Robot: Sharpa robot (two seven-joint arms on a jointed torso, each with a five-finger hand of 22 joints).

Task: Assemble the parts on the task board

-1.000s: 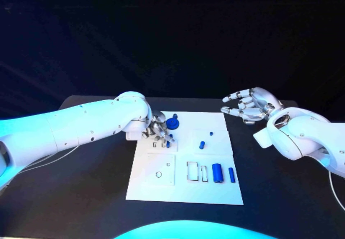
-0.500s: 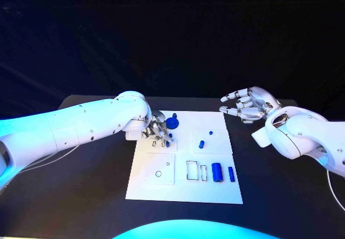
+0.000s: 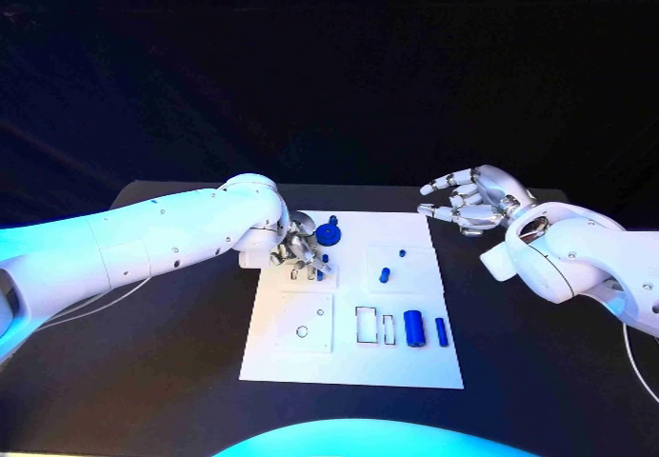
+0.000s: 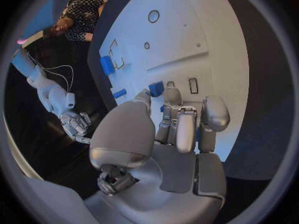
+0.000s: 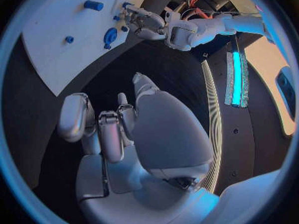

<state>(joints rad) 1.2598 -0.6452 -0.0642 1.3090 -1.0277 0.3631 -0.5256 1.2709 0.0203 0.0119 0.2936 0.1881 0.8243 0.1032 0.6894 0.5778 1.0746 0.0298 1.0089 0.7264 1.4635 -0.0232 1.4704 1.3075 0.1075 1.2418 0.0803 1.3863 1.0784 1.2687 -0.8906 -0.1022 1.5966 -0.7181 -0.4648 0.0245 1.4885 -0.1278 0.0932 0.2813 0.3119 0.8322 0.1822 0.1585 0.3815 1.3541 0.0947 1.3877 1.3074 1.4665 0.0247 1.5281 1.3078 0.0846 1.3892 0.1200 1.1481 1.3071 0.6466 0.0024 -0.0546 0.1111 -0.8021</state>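
Observation:
The white task board (image 3: pixel 354 367) lies in the middle of the black table. My left hand (image 3: pixel 300 249) hovers over its far left corner, fingers bunched around a small blue part (image 3: pixel 320 273). In the left wrist view that blue part (image 4: pixel 156 88) shows at the fingertips (image 4: pixel 172 95) of the left hand (image 4: pixel 181 129). A round blue part (image 3: pixel 329 231) stands just beyond that hand. My right hand (image 3: pixel 471 200) hovers off the board's far right corner, fingers loosely curled and apart, holding nothing; the right wrist view shows the right hand (image 5: pixel 118 129) likewise.
Two small blue pieces (image 3: pixel 403 253) (image 3: pixel 385 276) sit on the board's right half. A thick blue cylinder (image 3: pixel 413 329) and a slim blue bar (image 3: pixel 442 331) lie near empty rectangular slots (image 3: pixel 369 326). A round hole (image 3: pixel 302 333) is on the near left.
The right hand has drifted slightly left. The left hand stays over the board's corner, barely shifted.

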